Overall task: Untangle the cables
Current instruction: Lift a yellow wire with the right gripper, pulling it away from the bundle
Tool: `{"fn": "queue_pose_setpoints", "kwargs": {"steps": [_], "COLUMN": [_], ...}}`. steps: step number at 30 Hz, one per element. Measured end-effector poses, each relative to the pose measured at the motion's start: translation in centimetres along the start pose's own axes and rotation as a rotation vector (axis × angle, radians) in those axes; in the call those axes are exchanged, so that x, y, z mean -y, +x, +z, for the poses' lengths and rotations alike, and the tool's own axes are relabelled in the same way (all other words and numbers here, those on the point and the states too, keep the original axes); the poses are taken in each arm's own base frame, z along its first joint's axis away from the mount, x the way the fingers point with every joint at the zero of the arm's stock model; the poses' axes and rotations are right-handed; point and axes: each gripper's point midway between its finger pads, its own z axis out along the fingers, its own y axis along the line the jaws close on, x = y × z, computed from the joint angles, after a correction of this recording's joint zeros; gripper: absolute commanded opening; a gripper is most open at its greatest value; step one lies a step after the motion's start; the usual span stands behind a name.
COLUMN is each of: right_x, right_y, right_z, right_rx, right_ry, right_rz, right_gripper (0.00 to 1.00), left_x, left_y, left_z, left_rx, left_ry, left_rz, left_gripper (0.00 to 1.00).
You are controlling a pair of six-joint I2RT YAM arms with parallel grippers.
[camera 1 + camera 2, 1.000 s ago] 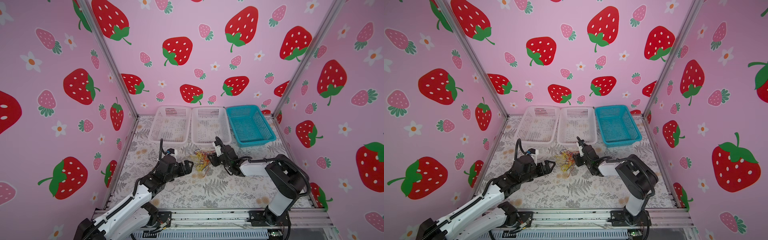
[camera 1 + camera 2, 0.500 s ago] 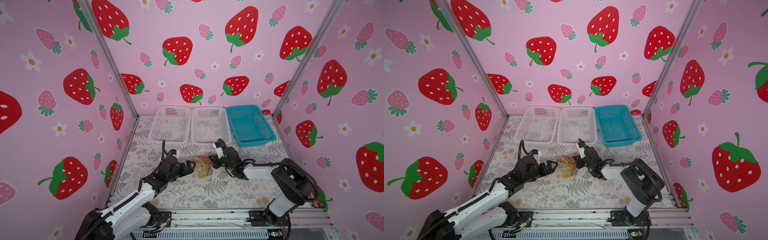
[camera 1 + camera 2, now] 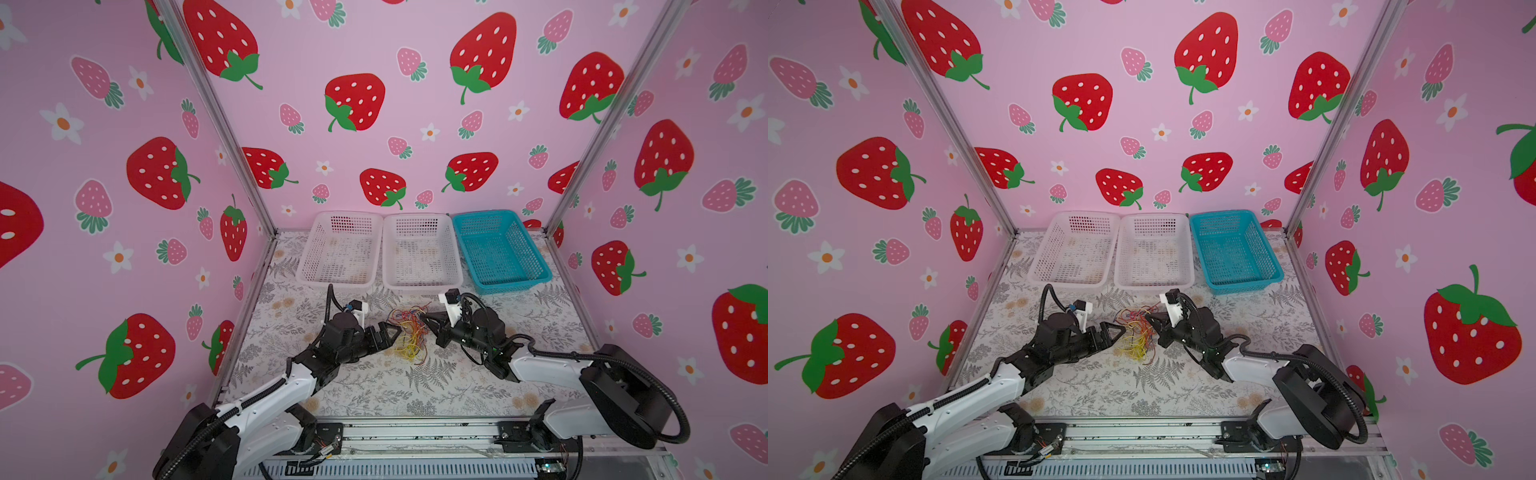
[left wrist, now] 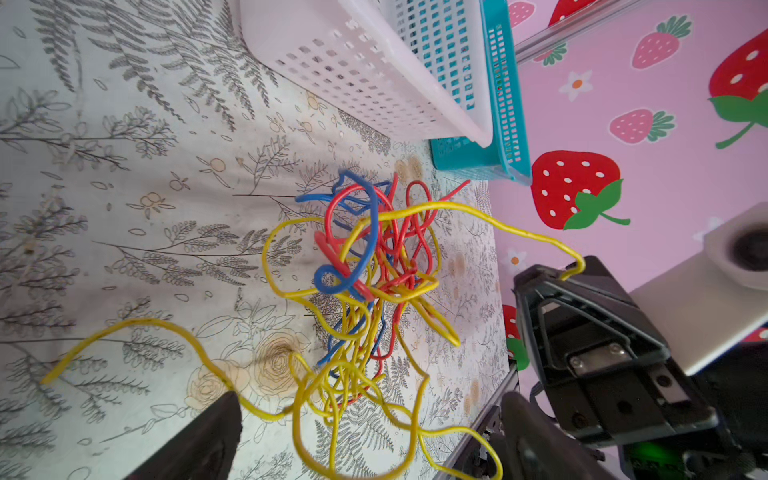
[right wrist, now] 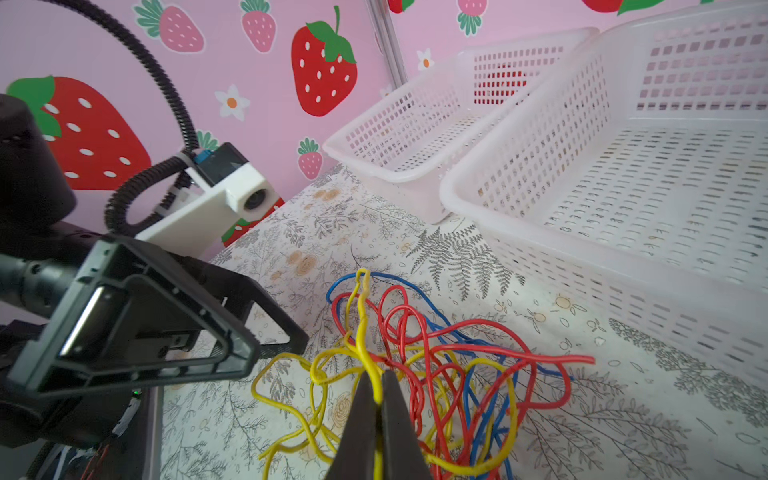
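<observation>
**Yellow strand pinched, knot not yet giving**

I am looking at the cables (image 3: 409, 334) lying in one yellow, red and blue knot on the worktop (image 3: 374, 386), between the two arms and near the white baskets (image 3: 349, 214). The right claw (image 5: 376, 399) is sitting fully closed on a yellow strand (image 5: 361, 332) that is running from its tips into the heap. The left claw (image 3: 1120, 330) is hanging wide open and empty just beside the knot. Whether a finger is brushing a yellow loop, I cannot tell.

I am expecting trouble if I pull now. The strand is threading through red and blue loops, so the whole knot is likely to drag along, and nothing is anchoring it. A hard tug may be tightening those loops. The strand is thin, so it may be slipping from the tips under tension.

A pale fern-and-flower cover, slightly stained, is lying over the worktop. Pink strawberry walls are closing in three sides. A blue basket (image 3: 484, 213) is standing beside the white pair, and all three are looking empty.
</observation>
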Motion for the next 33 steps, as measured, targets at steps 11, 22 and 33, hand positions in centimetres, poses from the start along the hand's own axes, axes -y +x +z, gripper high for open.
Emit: {"fn": "queue_pose_setpoints", "kwargs": {"steps": [11,22,33], "right_x": [-2.6,-3.5,-1.8], "right_y": [-1.8,-2.9,-6.1], "right_z": [-1.3,-2.4,-5.0], "right_rx": [0.084,0.127,0.219], "right_ry": [-0.120,-0.142,0.020], "right_rz": [-0.035,-0.056,-0.075], "right_gripper": [0.00,0.00,0.00], "left_x": [0.0,-0.7,-1.8], "left_y": [1.2,1.6,0.9], "left_z": [0.8,1.1,-0.3], "left_rx": [-0.057,-0.075,-0.039], "left_ry": [0.013,-0.010,-0.089], "left_rz": [0.006,0.022,0.043], "left_gripper": [0.57,0.00,0.00]}}
